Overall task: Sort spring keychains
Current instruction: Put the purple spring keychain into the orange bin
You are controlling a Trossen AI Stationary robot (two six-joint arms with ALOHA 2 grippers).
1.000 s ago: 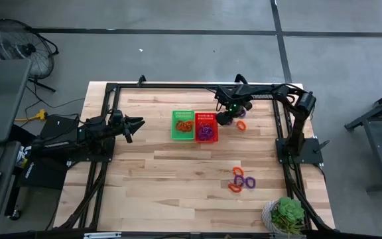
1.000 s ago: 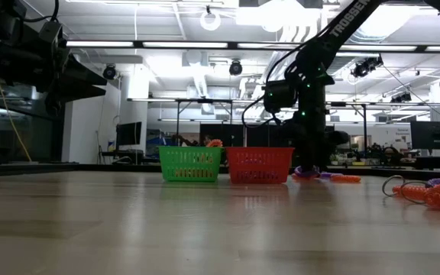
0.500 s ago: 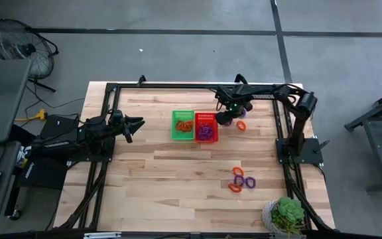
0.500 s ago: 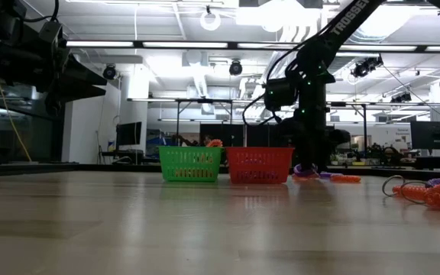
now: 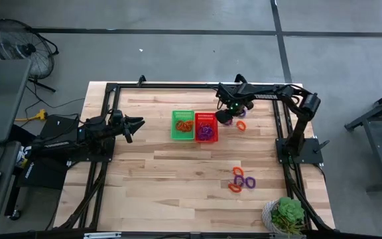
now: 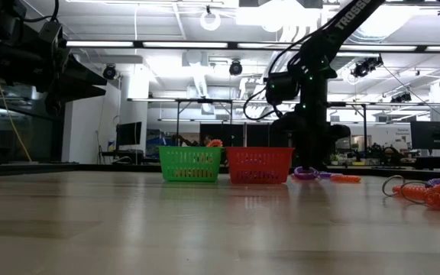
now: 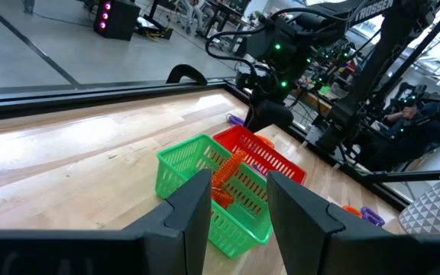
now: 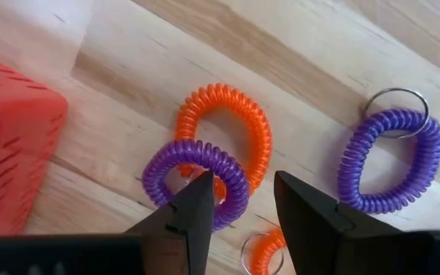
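My right gripper (image 8: 243,191) points down just right of the red basket (image 5: 205,127), fingers open. Below it a purple spring keychain (image 8: 170,156) lies across an orange one (image 8: 228,99). One fingertip is over the purple loop's hole, the other outside it. Another purple keychain (image 8: 392,164) lies flat on the wood beside them. The green basket (image 5: 183,125) holds orange keychains and the red basket holds purple ones. My left gripper (image 7: 239,187) waits open and level at the table's left side, pointing at the baskets. My right gripper comes from above with the purple loop's near side (image 8: 231,200) between its spread fingers. The gap is wider than the coil. The fingers hide the spot, so I cannot tell whether either one touches the coil.
A cluster of orange and purple keychains (image 5: 241,179) lies toward the table's near right. A potted plant (image 5: 287,214) stands at the near right corner. Bare wood stretches across the middle and the near left of the table (image 5: 151,192).
My right gripper has risen a little above the keychains beside the red basket.
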